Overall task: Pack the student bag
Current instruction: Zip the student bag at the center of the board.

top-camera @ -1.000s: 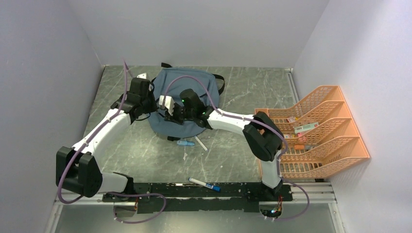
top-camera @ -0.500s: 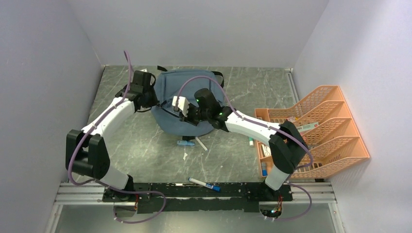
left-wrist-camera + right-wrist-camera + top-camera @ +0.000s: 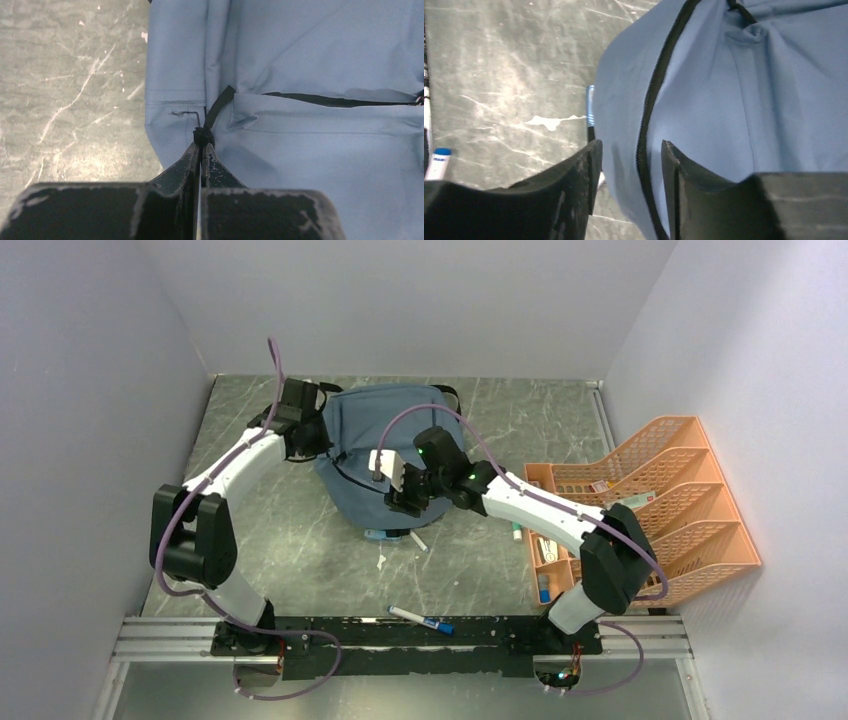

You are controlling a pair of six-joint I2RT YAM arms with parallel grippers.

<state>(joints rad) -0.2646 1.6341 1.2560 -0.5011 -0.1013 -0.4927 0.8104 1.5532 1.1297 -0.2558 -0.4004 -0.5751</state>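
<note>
We now have the student bag point(image 3: 385, 430) lying nearer the orange tray rack point(image 3: 690, 540), still well left of it, our left hand point(image 3: 201, 147) clamped on its zip cord point(image 3: 217, 105), our right hand point(image 3: 626, 150) spread astride the zipper point(image 3: 649, 115): unzipping looks underway.

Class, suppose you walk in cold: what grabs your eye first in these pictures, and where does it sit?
The grey-blue bag lies mid-table with both arms on it: the left gripper is pinched shut on a black cord at its left side, the right gripper open astride its zipper. An orange rack stands at the right, and a marker lies near the arm bases.
</note>
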